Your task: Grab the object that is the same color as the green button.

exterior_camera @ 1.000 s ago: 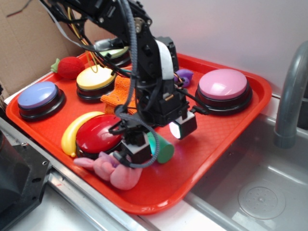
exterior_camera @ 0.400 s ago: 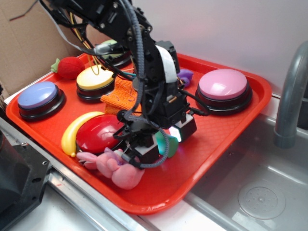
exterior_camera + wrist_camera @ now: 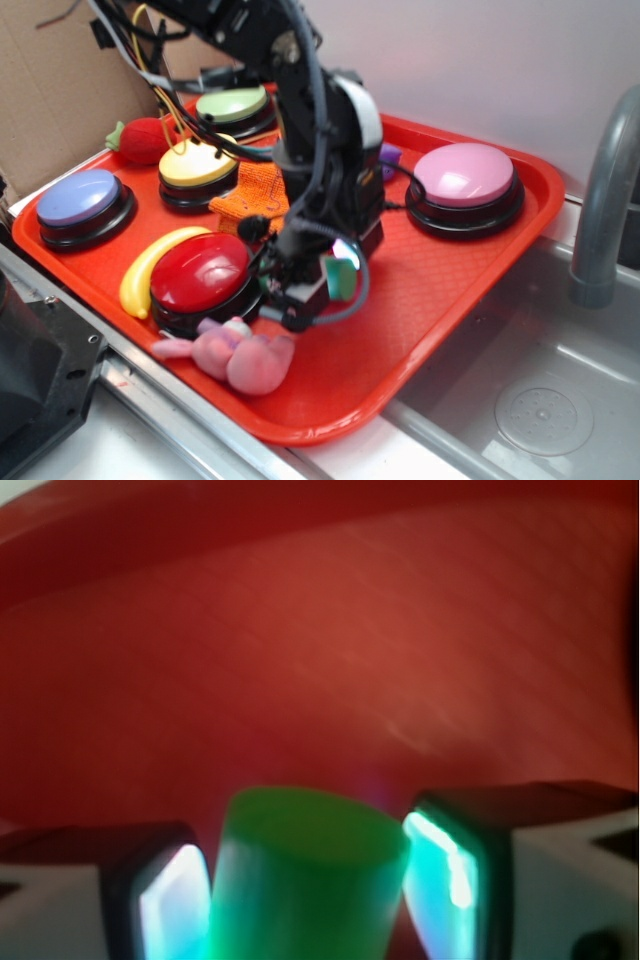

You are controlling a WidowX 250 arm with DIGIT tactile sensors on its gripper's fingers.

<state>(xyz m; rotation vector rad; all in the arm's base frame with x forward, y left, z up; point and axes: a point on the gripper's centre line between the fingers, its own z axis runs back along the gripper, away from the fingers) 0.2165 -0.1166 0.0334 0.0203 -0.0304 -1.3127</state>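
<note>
The object, a small green cylinder point(image 3: 342, 279), sits between the fingers of my gripper point(image 3: 335, 282) over the red tray point(image 3: 440, 300), just right of the red button. In the wrist view the cylinder point(image 3: 300, 880) fills the gap and touches both glowing pads point(image 3: 445, 870), so my gripper point(image 3: 310, 875) is shut on it. Red tray floor shows beyond its flat end. The green button point(image 3: 232, 103), a pale-green dome on a black base, stands at the tray's back left, well away from the gripper.
Around the gripper on the tray are a red button point(image 3: 200, 272), a banana point(image 3: 150, 270), a pink plush point(image 3: 235, 352), a yellow button point(image 3: 198, 165), a blue button point(image 3: 78, 197), a pink button point(image 3: 463, 175) and an orange cloth point(image 3: 250, 190). A grey faucet point(image 3: 600, 200) and sink lie right.
The fingers have shut on the green cylinder, which lay on the tray a second ago. The arm has shifted a little, uncovering the green button.
</note>
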